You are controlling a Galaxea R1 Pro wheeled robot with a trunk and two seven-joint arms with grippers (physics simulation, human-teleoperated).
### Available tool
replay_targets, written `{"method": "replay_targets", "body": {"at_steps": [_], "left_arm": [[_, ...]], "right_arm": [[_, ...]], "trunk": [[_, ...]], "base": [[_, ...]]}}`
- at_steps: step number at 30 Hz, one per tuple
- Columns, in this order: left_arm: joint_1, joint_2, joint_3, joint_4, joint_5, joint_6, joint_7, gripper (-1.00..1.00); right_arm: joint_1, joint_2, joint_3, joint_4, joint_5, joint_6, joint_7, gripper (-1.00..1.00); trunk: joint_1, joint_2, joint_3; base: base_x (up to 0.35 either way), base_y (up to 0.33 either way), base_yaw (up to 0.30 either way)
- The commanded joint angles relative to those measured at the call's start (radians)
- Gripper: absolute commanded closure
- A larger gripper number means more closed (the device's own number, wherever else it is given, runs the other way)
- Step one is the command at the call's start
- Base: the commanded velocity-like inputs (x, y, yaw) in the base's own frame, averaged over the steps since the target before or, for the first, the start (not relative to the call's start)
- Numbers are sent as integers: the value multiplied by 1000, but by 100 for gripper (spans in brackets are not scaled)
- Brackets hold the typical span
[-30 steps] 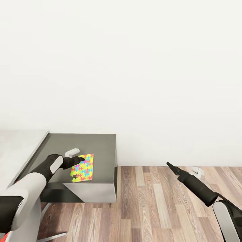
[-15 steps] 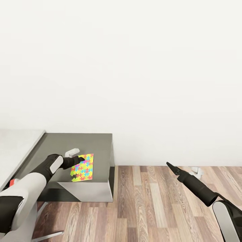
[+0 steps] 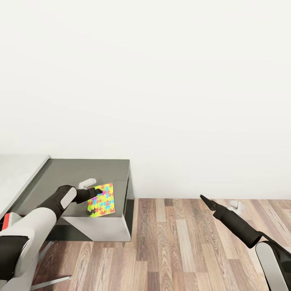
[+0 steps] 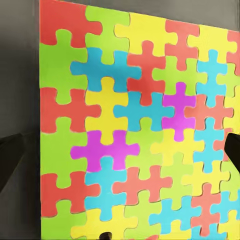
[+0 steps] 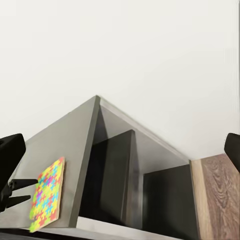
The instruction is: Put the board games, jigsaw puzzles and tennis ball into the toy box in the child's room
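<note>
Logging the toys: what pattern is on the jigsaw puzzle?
Interlocking multicoloured pieces on the jigsaw puzzle, clearest in the left wrist view.

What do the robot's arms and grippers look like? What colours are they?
Both arms have chunky white shells with black joints. The forearms turn black and taper to a thin black point. The left gripper is small and black past a white cuff. The right gripper ends like a sharp black beak. No cables or markings show.
</note>
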Motion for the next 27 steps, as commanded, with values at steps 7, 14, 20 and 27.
{"method": "replay_targets", "body": {"at_steps": [7,14,20,27], "left_arm": [[-1,-3,-6,-1,1,3,-2,-100],[-1,-3,-6,-1,2,3,-2,-100],[-1,-3,-6,-1,2,3,-2,-100],[-1,-8,-6,-1,2,3,-2,-100]], "right_arm": [[-1,0,-2,0,-7,9,2,-100],[-1,-1,-5,0,-9,11,3,-100],[-1,0,-5,0,-9,10,4,-100],[-1,0,-5,0,-9,10,4,-100]], "trunk": [[1,-2,-2],[1,-2,-2],[1,-2,-2],[1,-2,-2]], "base": [[-18,-139,0],[-2,-16,0],[0,-1,0],[0,-157,0]]}}
